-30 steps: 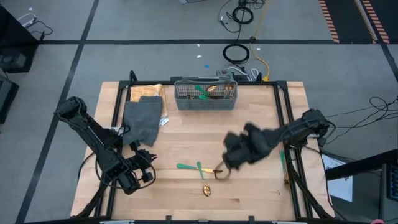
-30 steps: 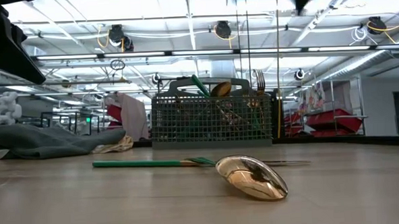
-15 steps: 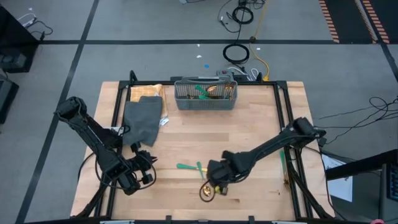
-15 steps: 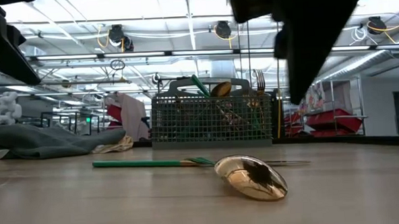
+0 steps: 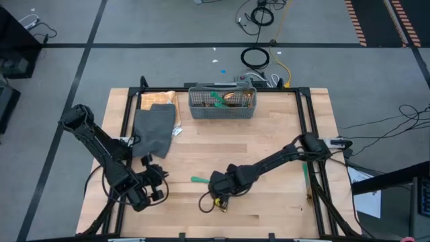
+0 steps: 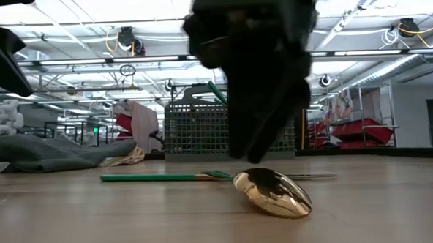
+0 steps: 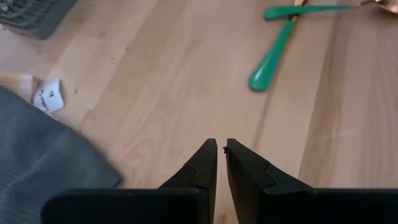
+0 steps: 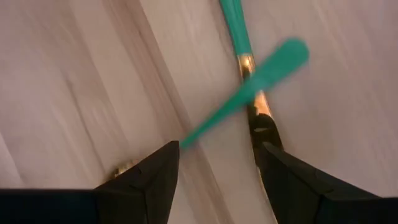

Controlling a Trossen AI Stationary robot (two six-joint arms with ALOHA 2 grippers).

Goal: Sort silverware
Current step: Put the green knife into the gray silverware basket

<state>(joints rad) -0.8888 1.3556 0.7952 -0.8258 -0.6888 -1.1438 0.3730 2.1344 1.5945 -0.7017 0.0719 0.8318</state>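
- Silverware sorting on a wooden counter [image 5: 269,134]: the right end effector [image 5: 216,196] is hanging low over the front middle of the counter, its arm stretching in from the right edge.
- Its fingers [image 8: 146,180] are standing about half open, gripping nothing, with two crossed green-handled utensils [image 8: 255,81] lying on the wood between and just ahead of them in the right wrist view.
- A gold spoon head [image 6: 274,192] is lying bowl-up on the counter right under that end effector in the low view, with a green-handled fork [image 6: 168,177] stretching flat just behind it.
- From above, one green handle [image 5: 199,180] is showing just left of the right end effector.
- The left end effector [image 5: 149,190] is waiting near the front left corner of the counter, its fingers [image 7: 202,168] pressed almost together and holding nothing; in its wrist view the two crossed green handles [image 7: 273,56] are lying well ahead of it.
- A grey mesh basket [image 5: 222,103] is sitting at the back middle of the counter, already holding several green-and-gold utensils [image 5: 218,98] that are leaning inside it.
- A grey folded cloth [image 5: 153,130] is lying at the back left, beside the basket.
- Another slim green utensil [image 5: 304,172] is lying along the right edge of the counter, well apart from the rest.
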